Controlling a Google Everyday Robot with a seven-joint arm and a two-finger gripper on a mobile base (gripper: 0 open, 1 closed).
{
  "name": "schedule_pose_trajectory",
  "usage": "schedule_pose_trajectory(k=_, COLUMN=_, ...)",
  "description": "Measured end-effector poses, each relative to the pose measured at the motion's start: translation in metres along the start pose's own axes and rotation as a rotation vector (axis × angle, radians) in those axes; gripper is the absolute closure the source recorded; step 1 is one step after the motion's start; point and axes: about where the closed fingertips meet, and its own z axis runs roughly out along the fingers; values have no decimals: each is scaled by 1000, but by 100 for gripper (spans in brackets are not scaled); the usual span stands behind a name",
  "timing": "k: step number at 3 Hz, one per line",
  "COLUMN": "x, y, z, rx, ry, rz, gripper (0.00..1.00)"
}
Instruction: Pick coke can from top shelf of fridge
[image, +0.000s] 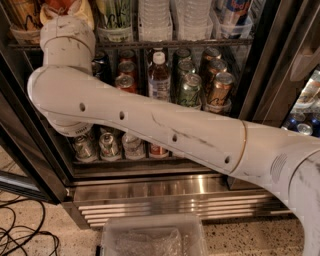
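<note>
**Camera view: arm reaches high into drinks fridge**

The fridge (150, 192) fills the frame. The white arm (150, 125) crosses it and bends upward at left, past the top shelf (200, 43). The gripper is out of sight above the top edge, so I cannot tell its state. The coke can cannot be made out; red cans (126, 82) show one rack lower. The reach-and-grasp step seems in hand; next would be a firm hold and a straight pull out.

arm (150, 125) showing white with dark scuffs, small black holes. fridge (175, 200) grille showing ribbed steel. red cans (126, 82), green can (190, 90), gold-brown can (220, 90) showing mid-rack. gripper sitting out of view above.
</note>
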Motion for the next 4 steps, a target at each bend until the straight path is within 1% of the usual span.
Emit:
schedule_pose_trajectory(k=1, x=-22, y=0, z=-4, rx=-23, ry=-47, rz=-6, gripper=100)
schedule_pose_trajectory(k=2, x=-49, y=4, z=0, rx=-44, ry=-94, rz=-15, gripper=100)
schedule_pose_trajectory(k=3, x=-69, y=8, z=-2, rx=-67, ry=-110, rz=-16, gripper=100)
schedule_pose_trajectory(k=4, x=-79, y=3, z=-21, rx=-76, ry=-103, rz=12, gripper=100)
